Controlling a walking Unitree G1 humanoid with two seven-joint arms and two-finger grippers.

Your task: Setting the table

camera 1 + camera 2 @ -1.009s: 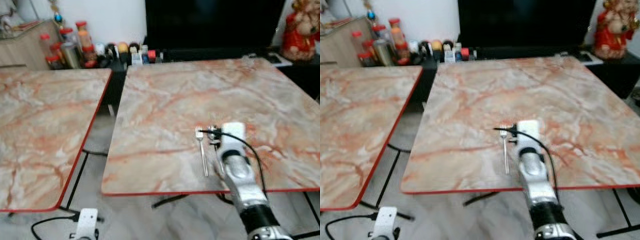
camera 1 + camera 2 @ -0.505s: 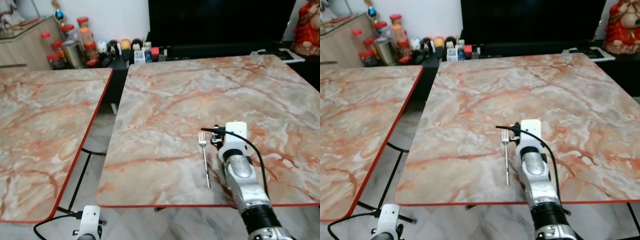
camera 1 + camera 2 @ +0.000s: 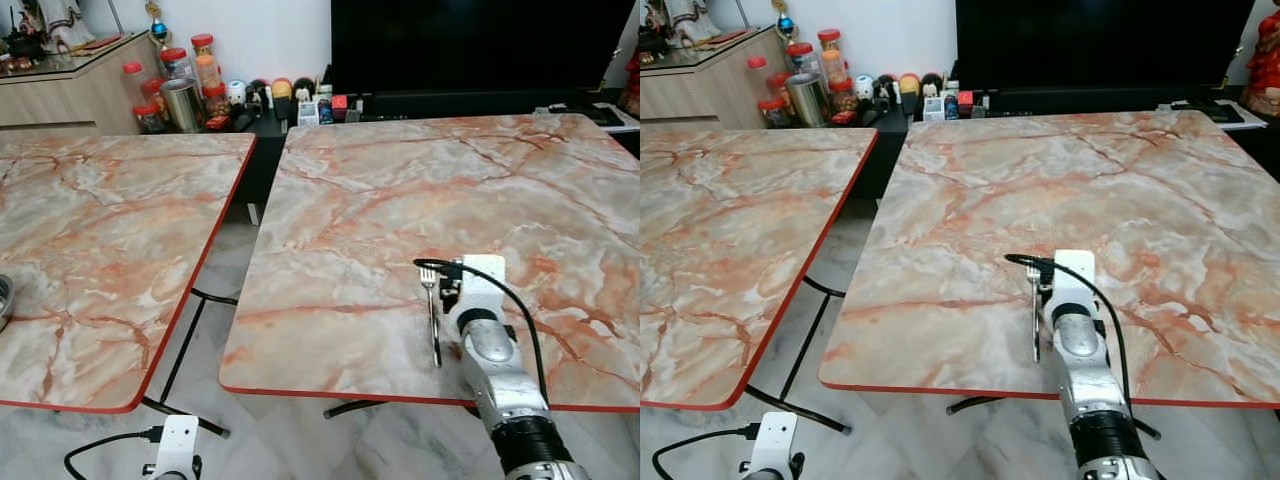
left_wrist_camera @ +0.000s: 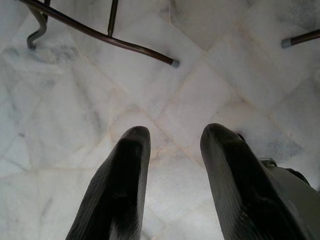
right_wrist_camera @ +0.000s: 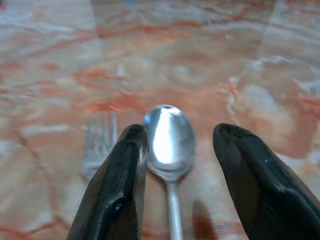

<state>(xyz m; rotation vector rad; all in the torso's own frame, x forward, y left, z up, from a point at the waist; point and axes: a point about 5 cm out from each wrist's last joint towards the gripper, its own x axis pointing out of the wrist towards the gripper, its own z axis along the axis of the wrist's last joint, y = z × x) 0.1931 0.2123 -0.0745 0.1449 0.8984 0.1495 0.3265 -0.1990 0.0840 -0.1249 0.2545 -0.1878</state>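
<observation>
A silver spoon lies on the marble table between the fingers of my right gripper. The fingers are open; one fingertip is close against the spoon's bowl and the other stands apart. A silver fork lies parallel just to the spoon's left, near the table's front edge. My right arm reaches over that edge, and its white wrist block hides the spoon in the eye views. My left gripper hangs open above the floor.
A second marble table stands to the left across a gap, with a metal bowl at its edge. Jars and small figures line a low shelf behind, under a black screen. The white block with a cable above the floor is part of my left wrist.
The whole picture has shifted and sharpened as the camera moved. My right gripper stays beside the fork near the table's front edge, with no visible change in its hold.
</observation>
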